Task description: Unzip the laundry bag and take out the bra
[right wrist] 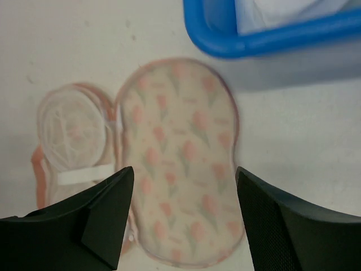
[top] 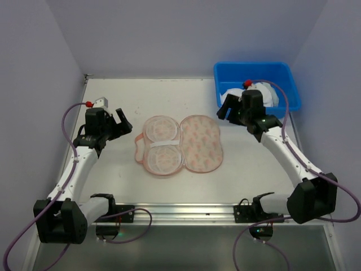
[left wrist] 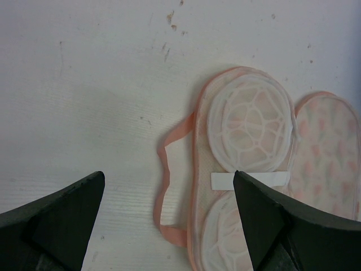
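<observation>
While wrists crop it, overhead shows the whole laundry bag.

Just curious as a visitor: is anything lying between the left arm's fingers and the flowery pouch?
No: in the top view only bare table separates the left fingers from the laundry bag.

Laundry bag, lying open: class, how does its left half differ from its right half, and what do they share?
The left half holds two white lattice domes; the right half shows flat flower print. A white band crosses the left half, none the right half. A pink strap loops off the left half only. Both share the figure-eight outline and pink trim.
</observation>
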You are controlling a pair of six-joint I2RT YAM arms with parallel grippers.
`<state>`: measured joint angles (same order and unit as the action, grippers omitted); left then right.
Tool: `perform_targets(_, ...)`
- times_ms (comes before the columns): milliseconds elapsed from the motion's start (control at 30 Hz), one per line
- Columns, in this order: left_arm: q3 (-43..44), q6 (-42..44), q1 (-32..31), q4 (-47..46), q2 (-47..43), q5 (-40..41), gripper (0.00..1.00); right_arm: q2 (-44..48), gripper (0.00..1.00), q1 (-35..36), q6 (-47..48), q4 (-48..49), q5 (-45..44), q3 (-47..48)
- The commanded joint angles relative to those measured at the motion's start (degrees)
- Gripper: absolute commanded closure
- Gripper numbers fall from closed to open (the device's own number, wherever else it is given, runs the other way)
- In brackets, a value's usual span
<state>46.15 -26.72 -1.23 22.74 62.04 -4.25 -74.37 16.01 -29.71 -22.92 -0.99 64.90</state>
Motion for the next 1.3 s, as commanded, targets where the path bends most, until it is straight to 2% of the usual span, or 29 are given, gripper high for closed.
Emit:
perform_targets(0,0.08,1.50,0.44,-2.62,-1.22,-0.32,0.00,-0.43,0.26,2.79,-6.39,2.08,-3.03,-8.46)
perform_targets(133,0.08,1.50,0.44,-2.53,-1.13,-0.41,0.00,-3.48,0.28,3.06,-7.46,5.07,-1.04,-13.57)
perform_targets(367,-0.01,1.58,0.44,-2.62,-1.13,-0.23,0.00,-13.76,0.30,3.59,-9.22,5.60,0.55,-14.28)
perform_targets(567,-0.01,1.67,0.44,-2.62,-1.04,-0.14,0.00,-19.05,0.33,4.20,-8.96,5.08,3.27,-12.97)
perform_targets(733,0.08,1.76,0.44,-2.62,-0.96,-0.06,0.00,-22.22,0.51,6.13,-7.29,2.97,5.91,-11.29)
perform_targets(767,0.08,1.76,0.44,-2.62,-1.13,-0.06,0.00,-22.66,0.60,6.49,-6.85,2.62,6.09,-10.77)
perform_targets(833,0.08,1.76,0.44,-2.62,-1.22,0.21,0.00,-23.71,0.69,7.63,-6.59,2.18,6.44,-10.24)
perform_targets(867,0.08,1.85,0.44,-2.53,-1.22,0.30,0.00,-23.89,0.78,7.89,-6.41,2.09,6.53,-9.98)
perform_targets(933,0.08,1.85,0.44,-2.62,-1.31,0.21,0.00,-23.29,0.88,8.33,-6.32,1.83,5.75,-9.88)
perform_targets(967,0.08,1.85,0.44,-2.62,-1.22,0.21,0.00,-22.58,0.98,8.42,-5.80,1.56,5.22,-9.80)
perform_targets(1100,0.08,1.85,0.44,-2.53,-1.31,0.21,0.00,-16.09,1.00,8.42,-3.25,-2.12,1.00,-8.22)
perform_targets(1267,0.08,1.85,0.44,-2.53,-1.40,0.21,0.00,-5.46,1.00,8.51,2.63,-10.65,-8.49,-2.34)
